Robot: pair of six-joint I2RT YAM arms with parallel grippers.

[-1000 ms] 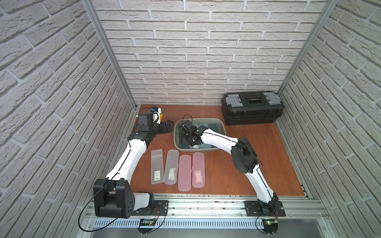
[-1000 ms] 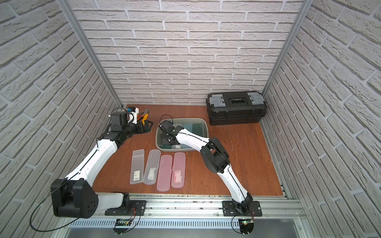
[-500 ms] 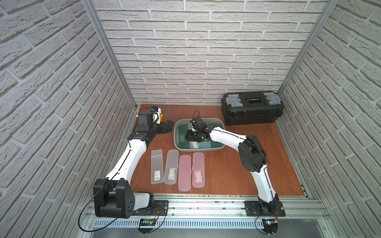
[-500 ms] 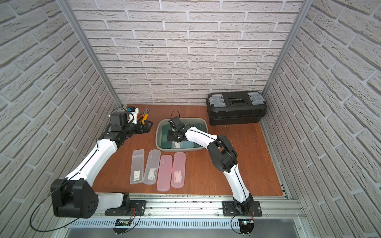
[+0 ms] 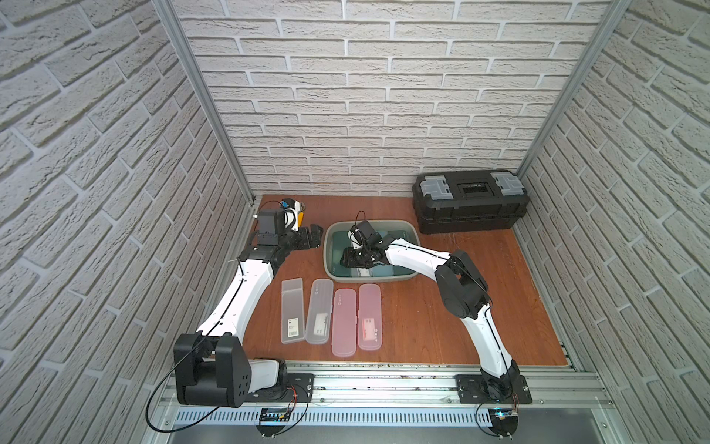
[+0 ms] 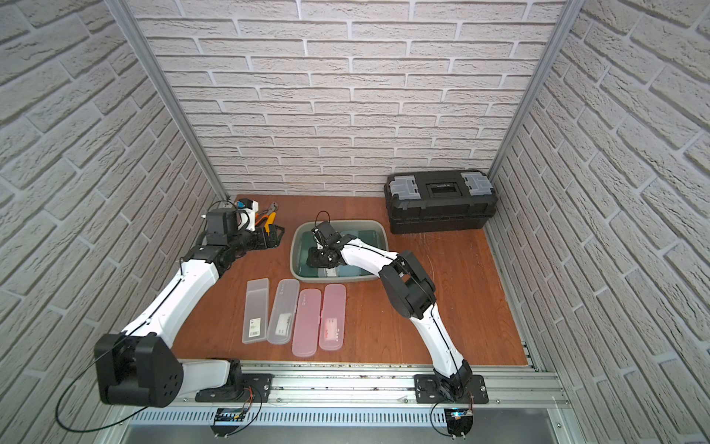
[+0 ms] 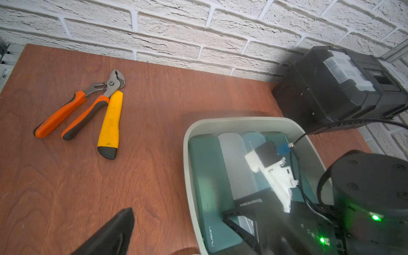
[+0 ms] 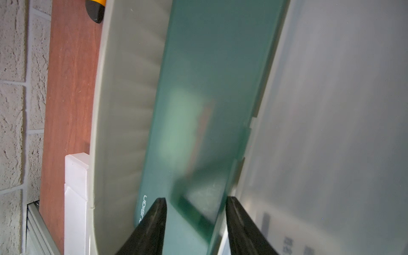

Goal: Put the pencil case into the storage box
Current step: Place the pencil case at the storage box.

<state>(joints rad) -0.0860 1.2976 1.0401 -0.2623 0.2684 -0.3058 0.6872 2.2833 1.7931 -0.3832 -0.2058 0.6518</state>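
Right jaws clamping teal pencil case, "nusign" lettering, inside storage box

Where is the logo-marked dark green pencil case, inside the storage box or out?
Inside: the dark green pencil case sits within the storage box, along one wall, beside a frosted case.

We see two arms, left arm and right arm, white shells, bulky black joints, thin black cables along them, right claw with black tapered fingers, white wrist bracket, blue plug, green lights.
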